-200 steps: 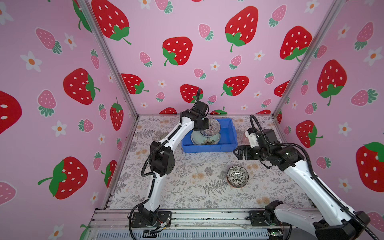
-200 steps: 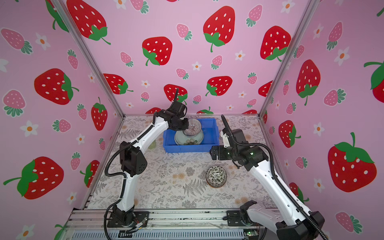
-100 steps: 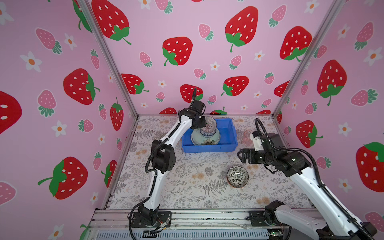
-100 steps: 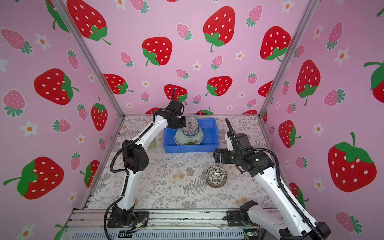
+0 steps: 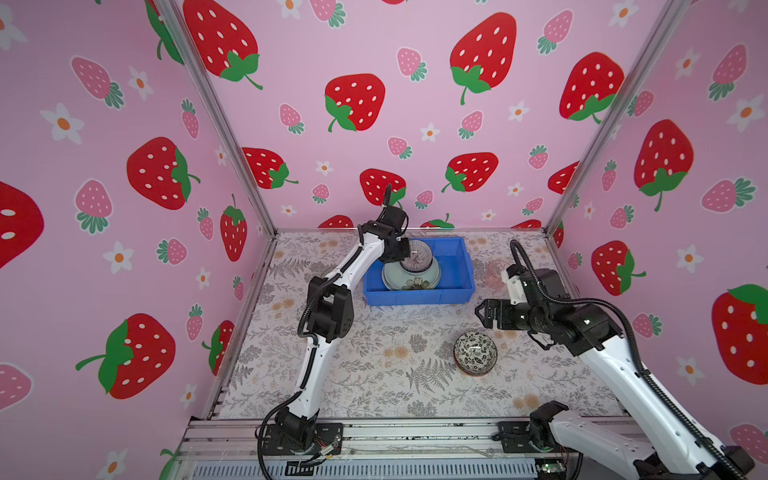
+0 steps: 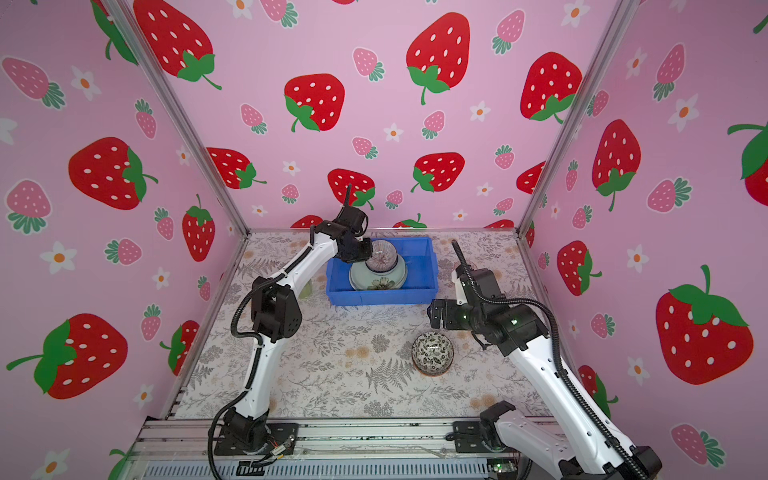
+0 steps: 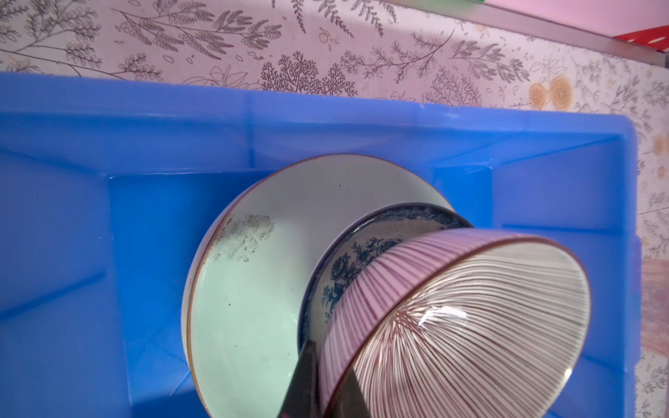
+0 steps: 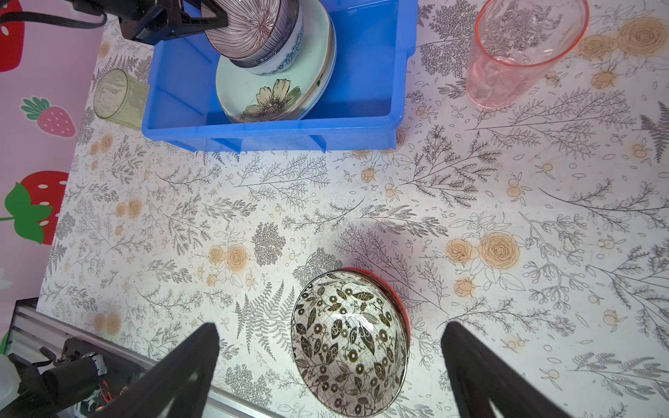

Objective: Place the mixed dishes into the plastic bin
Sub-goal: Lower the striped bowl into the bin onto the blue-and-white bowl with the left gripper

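The blue plastic bin stands at the back of the table. Inside lies a pale green flower plate with a blue-white bowl on it. My left gripper is shut on the rim of a red-striped bowl, held tilted just over the blue-white bowl. A black-white bowl sits on the table, a red edge showing beneath it. My right gripper hangs open above and behind it, touching nothing.
A pink glass tumbler stands upright on the table right of the bin. A green tumbler stands against the bin's left side, partly behind my left arm. Strawberry-print walls close three sides; a metal rail runs along the front.
My right arm has shifted slightly toward the table's front, nearer the black-white bowl, still open. The left gripper keeps the striped bowl over the bin, now lower and a little further left.
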`<state>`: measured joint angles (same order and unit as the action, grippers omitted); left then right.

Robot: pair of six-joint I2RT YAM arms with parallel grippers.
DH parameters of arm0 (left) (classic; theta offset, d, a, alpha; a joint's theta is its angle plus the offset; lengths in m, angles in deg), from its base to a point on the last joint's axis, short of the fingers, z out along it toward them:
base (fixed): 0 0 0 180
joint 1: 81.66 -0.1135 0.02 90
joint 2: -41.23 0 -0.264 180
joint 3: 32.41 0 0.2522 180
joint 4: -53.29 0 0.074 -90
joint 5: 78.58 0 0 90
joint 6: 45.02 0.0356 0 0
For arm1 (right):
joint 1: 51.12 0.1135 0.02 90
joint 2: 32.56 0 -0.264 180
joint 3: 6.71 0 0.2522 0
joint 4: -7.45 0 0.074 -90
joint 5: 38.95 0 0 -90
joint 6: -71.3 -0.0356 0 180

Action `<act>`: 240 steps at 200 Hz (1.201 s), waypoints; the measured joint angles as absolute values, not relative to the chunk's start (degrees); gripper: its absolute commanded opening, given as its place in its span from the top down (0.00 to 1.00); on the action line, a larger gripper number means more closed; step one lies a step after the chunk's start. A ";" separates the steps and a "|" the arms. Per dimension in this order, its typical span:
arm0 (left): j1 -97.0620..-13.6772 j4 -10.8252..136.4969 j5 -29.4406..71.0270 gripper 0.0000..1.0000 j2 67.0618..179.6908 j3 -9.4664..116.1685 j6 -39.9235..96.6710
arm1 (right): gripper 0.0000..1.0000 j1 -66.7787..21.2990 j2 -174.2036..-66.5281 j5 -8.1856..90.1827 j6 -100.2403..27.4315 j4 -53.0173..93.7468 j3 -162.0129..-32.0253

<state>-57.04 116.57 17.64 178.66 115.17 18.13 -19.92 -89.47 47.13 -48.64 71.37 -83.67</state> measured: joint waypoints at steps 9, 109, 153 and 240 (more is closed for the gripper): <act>-57.08 116.53 17.75 0.98 178.66 115.17 18.13 | 0.01 -19.92 -89.78 47.11 -48.64 71.32 -83.67; -57.41 116.49 22.12 0.89 178.66 115.17 18.17 | 0.01 -19.94 -92.29 46.93 -48.57 70.51 -83.67; -57.41 116.49 22.65 0.86 178.68 115.17 18.15 | 0.01 -20.16 -93.05 46.93 -48.42 70.21 -83.67; -57.63 116.03 22.86 0.81 178.75 115.15 18.15 | 0.01 -20.16 -93.80 46.91 -47.87 70.01 -83.67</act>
